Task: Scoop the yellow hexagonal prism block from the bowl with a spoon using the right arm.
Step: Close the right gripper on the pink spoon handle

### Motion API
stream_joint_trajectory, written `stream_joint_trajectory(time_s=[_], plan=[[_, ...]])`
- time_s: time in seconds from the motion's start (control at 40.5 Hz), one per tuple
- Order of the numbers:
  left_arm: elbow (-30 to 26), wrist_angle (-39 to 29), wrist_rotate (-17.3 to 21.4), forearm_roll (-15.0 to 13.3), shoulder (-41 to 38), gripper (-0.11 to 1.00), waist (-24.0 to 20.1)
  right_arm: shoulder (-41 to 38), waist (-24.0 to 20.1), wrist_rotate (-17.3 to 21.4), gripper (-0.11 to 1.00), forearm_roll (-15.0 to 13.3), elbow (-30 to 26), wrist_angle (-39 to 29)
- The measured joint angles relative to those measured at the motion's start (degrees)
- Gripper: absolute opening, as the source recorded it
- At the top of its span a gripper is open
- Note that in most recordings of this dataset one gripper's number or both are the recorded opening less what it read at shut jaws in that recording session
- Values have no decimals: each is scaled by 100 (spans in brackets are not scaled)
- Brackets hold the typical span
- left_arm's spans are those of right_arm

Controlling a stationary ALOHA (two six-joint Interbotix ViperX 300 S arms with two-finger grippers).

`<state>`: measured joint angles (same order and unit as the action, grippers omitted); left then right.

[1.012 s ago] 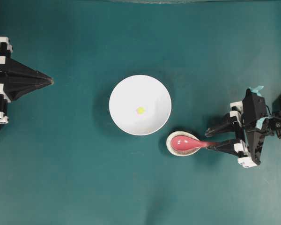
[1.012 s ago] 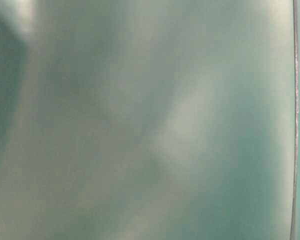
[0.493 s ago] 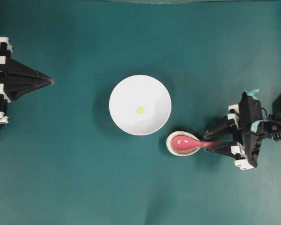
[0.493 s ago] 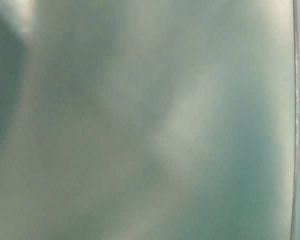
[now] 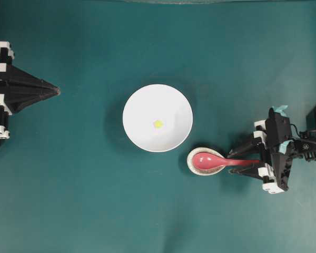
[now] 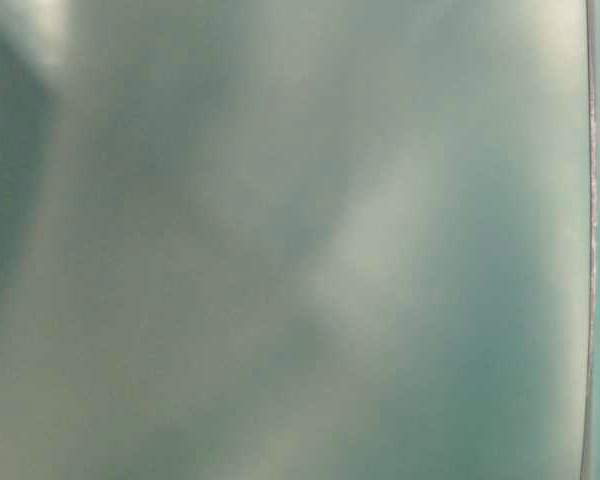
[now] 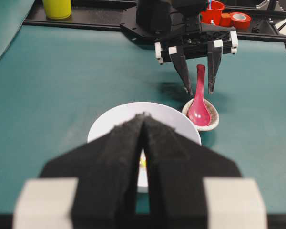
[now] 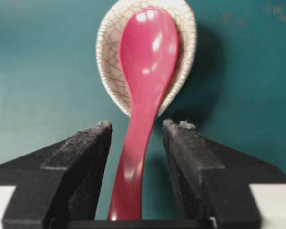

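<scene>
Two padded fingers (image 8: 88, 143) of the right end effector (image 8: 136, 131) are straddling the handle of the spoon (image 8: 143, 76), one on each side, with a gap showing between each pad and the handle; the end effector is standing wide and is gripping nothing yet. The spoon's scoop is resting in the speckled spoon rest (image 8: 109, 52), which is sitting on the tabletop (image 5: 95, 211) just beside the bowl (image 5: 142, 100). The yellow hexagonal prism block (image 5: 158, 124) is lying near the middle of the bowl, untouched. The step in hand appears to be the grasp of the spoon. The next move is calling for closure on the handle, centred so that the glossy ceramic is not twisting aside, then a lift clear of the rest. The left end effector (image 5: 57, 91) is hanging well apart from the bowl, pinched together and empty.
</scene>
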<state>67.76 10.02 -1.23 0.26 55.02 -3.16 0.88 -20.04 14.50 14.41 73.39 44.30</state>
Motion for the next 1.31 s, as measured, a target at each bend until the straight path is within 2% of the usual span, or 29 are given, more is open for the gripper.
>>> stream_joint_trajectory(time_s=[0.247, 0.37, 1.308], plan=[[9, 0, 0, 0, 0, -1, 0, 0, -18, -272, 37, 9, 9, 202], [9, 0, 0, 0, 0, -1, 0, 0, -18, -290, 31, 9, 26, 220], [9, 0, 0, 0, 0, -1, 0, 0, -18, -316, 30, 97, 26, 229]])
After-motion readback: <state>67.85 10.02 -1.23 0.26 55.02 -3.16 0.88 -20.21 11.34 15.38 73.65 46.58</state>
